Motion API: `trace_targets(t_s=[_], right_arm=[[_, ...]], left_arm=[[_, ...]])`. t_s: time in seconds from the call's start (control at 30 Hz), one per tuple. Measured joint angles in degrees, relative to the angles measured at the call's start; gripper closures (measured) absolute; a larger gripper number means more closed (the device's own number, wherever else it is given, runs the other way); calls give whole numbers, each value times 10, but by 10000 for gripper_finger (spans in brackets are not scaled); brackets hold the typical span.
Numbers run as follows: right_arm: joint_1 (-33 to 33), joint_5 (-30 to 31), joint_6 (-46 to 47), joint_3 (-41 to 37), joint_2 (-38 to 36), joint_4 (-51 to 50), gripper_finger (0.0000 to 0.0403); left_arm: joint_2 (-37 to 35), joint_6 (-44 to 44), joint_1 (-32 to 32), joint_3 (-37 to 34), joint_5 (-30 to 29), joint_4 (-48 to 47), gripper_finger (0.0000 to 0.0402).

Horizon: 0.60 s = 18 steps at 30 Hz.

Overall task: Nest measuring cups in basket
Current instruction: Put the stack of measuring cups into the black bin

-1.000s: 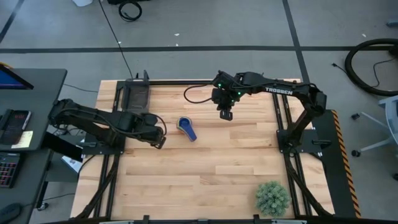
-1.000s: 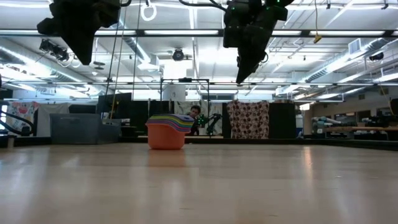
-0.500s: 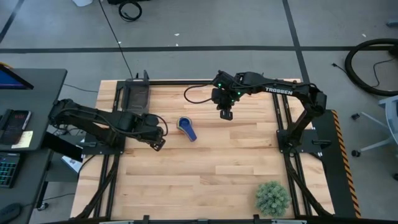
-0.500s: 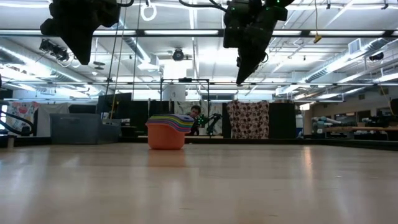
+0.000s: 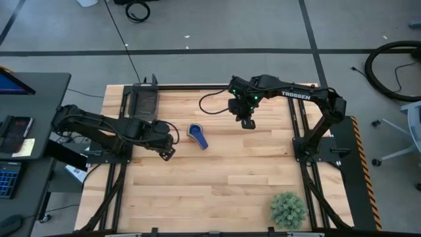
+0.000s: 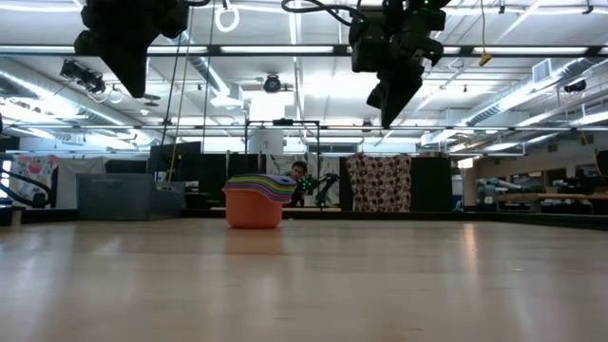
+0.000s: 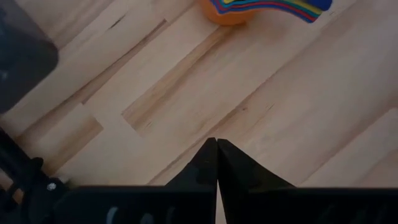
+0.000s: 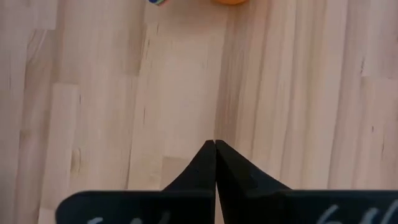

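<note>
The measuring cups [image 5: 197, 135] stand nested in one stack on the bare table, dark blue on top in the high view, orange at the bottom in the low view [image 6: 255, 201]. The stack also shows in the left wrist view [image 7: 261, 9] and at the edge of the right wrist view [image 8: 229, 2]. The dark basket [image 5: 144, 100] sits at the table's far left corner, apart from the stack. My left gripper [image 5: 168, 152] is shut and empty, left of the stack. My right gripper [image 5: 247, 123] is shut and empty, above the table to the right of the stack.
A spiky green plant ball [image 5: 288, 209] sits at the table's near right corner. A dark block [image 7: 22, 53] shows beside the left arm. Bare wood lies between the stack and the near edge.
My right gripper has moved toward the table's right edge, away from the cup stack, and closed from slightly open. My left gripper has shifted slightly. The cup stack has stayed where it was.
</note>
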Motion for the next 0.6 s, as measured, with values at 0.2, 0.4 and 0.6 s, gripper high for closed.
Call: trace_targets(t_s=[0.2,0.4,0.6], right_arm=[[1,0,1,0,0,1,379],[1,0,1,0,0,5,373],[1,0,1,0,0,6,372]], left_arm=[[0,0,0,0,0,8,395],[0,1,0,0,0,8,395],[0,0,0,0,0,9,395]])
